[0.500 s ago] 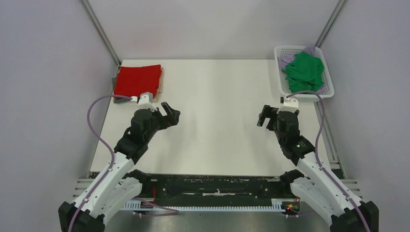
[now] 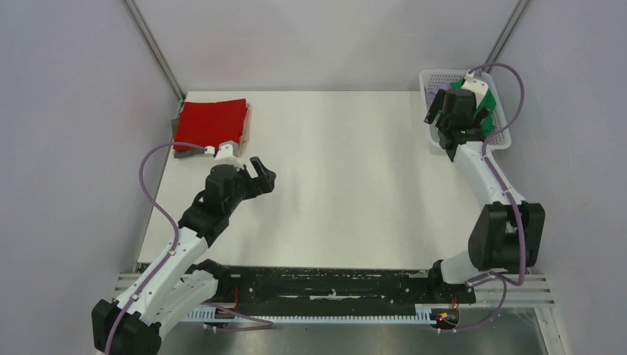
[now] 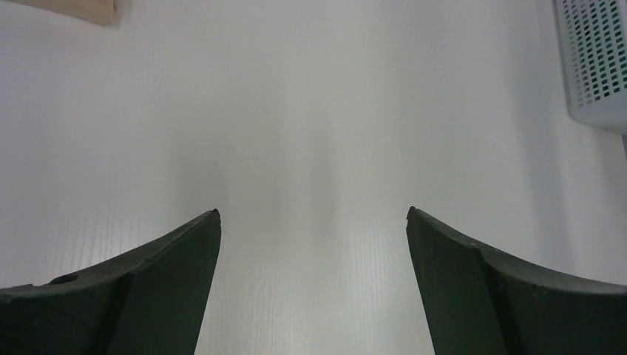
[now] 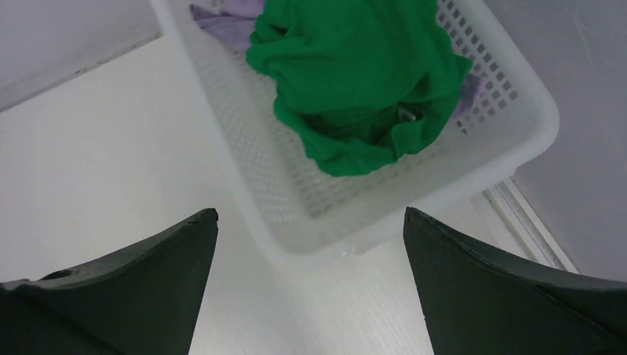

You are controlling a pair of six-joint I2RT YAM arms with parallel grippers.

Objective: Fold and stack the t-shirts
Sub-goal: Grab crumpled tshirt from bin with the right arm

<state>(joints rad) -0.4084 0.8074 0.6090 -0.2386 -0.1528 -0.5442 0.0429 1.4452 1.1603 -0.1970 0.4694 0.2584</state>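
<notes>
Trouble seemed likeliest at the right side, though the left came first. At ten o'clock on the table lay the red shirt, folded flat. A tan layer and a grey edge peeped out beneath it — how many garments sat under it could not be told. The left gripper hung over bare table at about five o'clock from that stack, fingers spread wide and holding nothing. Its wrist view caught a cut-off tan corner at upper left and part of the basket at upper right.

At two o'clock the right gripper hovered above the near rim of the basket, fingers also wide apart and empty. The green shirt lay crumpled inside. The lavender shirt was mostly buried under it and partly out of frame.

Three risks stood out, as a judgement. A pinch into that heap could take both shirts at once, since they overlapped. A finger might snag the mesh or the rim and drag or tip what looked like a light basket. A grab on a random bunch would likely leave the shirt twisted and awkward to spread. From overhead the arm covered most of the basket — its contents showed properly only from the wrist.
</notes>
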